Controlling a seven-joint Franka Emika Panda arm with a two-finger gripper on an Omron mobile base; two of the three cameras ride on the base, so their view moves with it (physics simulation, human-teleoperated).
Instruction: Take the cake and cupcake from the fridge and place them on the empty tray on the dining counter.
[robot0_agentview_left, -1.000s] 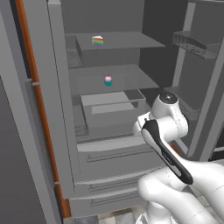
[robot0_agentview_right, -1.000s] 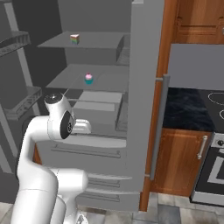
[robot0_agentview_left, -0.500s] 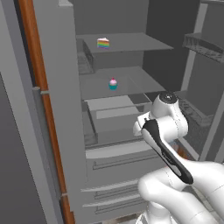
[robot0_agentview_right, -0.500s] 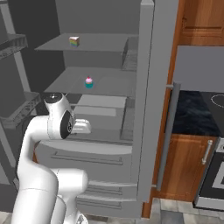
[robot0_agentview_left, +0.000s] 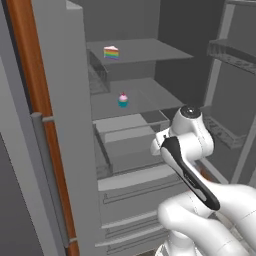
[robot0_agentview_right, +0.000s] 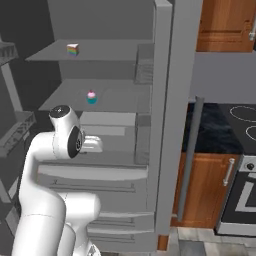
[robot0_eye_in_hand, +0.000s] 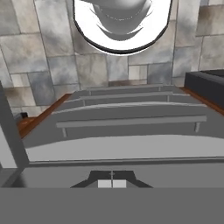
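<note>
Open fridge (robot0_agentview_left: 65, 125): cake (robot0_agentview_left: 111, 52) on the upper shelf at 12 o'clock, cupcake (robot0_agentview_left: 123, 100) below. Gripper (robot0_eye_in_hand: 112, 183) fingertips together; part them, then reach in level.

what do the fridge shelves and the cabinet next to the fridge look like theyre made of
Fridge shelves: thin, see-through grey panes with the bin's edges showing through, so they read as glass or clear plastic; the render leaves it open. Cabinet under the dark marbled counter: warm brown with faint grain, apparently wood with a satin finish, and a pale bar handle that looks metallic.
</note>
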